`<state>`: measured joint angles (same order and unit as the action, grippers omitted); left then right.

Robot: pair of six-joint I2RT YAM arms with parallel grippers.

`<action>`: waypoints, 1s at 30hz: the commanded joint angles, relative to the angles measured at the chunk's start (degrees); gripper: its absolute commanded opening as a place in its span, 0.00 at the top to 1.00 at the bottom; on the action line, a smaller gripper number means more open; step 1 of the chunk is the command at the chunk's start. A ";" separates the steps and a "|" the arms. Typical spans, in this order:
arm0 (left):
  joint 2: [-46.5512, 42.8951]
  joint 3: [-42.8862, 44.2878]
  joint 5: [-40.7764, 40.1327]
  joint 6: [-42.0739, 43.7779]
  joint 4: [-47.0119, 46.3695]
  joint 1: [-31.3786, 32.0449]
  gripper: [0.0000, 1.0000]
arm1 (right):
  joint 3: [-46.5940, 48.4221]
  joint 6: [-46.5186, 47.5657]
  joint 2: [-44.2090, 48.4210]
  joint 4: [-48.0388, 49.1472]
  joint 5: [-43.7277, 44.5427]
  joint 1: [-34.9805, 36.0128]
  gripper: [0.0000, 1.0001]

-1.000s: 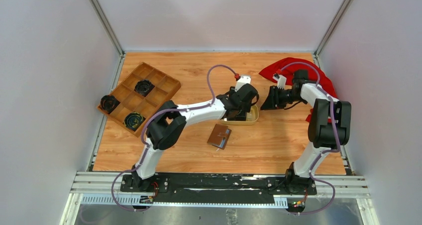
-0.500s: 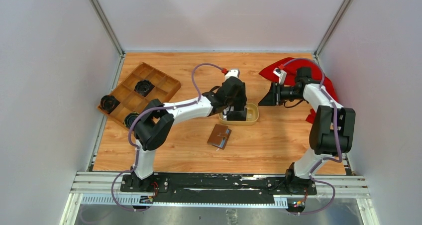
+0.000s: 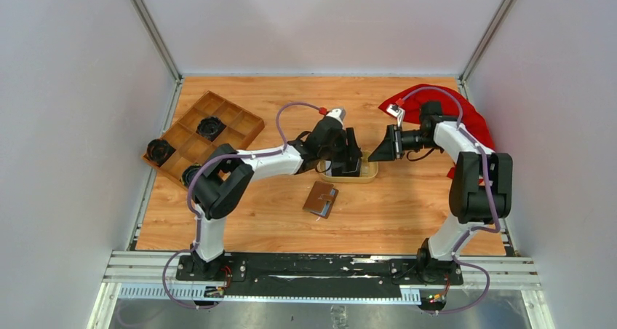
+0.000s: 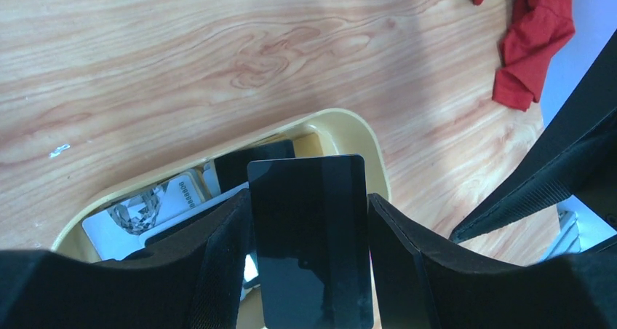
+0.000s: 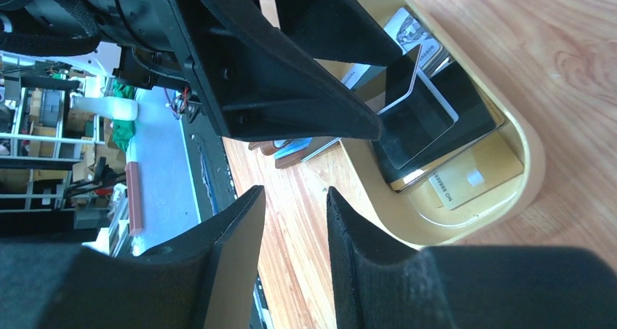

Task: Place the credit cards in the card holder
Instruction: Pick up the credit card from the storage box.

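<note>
Wood-grain surface, enclosed by pale walls, carries all items.

**Left pincer**
- The left pincer is positioned directly over the oval tan dish.
- Its two fingers are clamped on the long edges of a black card, which faces the wrist camera.
- The card's upper short edge projects beyond the fingertips.
- Whether its other end touches the dish contents cannot be determined.

**Dish contents**
- Remaining credit cards lie stacked inside the dish.
- In the left wrist view these are a whitish one with dark print and a second black one.
- The right wrist view also shows a tan-gold one at the dish end nearest that camera.

**Right pincer**
- The right pincer is held level just beside the dish and points at the left pincer.
- Its jaws stand at a narrow gap with nothing between them, and bare wood shows through the gap.

**Card holder**
- The card holder lies folded shut on the surface.
- It is near the dish, on the side toward the arm bases, and touches neither the dish nor either pincer.

**Surroundings**
- A red cloth lies at the far right corner, behind the right arm.
- A wooden compartment tray sits at the far left, with round black items in some compartments.
</note>
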<state>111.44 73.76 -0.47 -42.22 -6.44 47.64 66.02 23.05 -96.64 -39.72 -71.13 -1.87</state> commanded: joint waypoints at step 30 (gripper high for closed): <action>0.91 -5.31 -2.04 -16.73 -12.20 -0.65 0.55 | -14.25 -43.79 -0.30 41.57 11.54 8.32 0.59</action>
<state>111.50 68.45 -0.10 -57.30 -16.73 46.02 52.38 -15.70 -97.12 -2.22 -62.35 5.63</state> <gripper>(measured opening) 0.575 0.418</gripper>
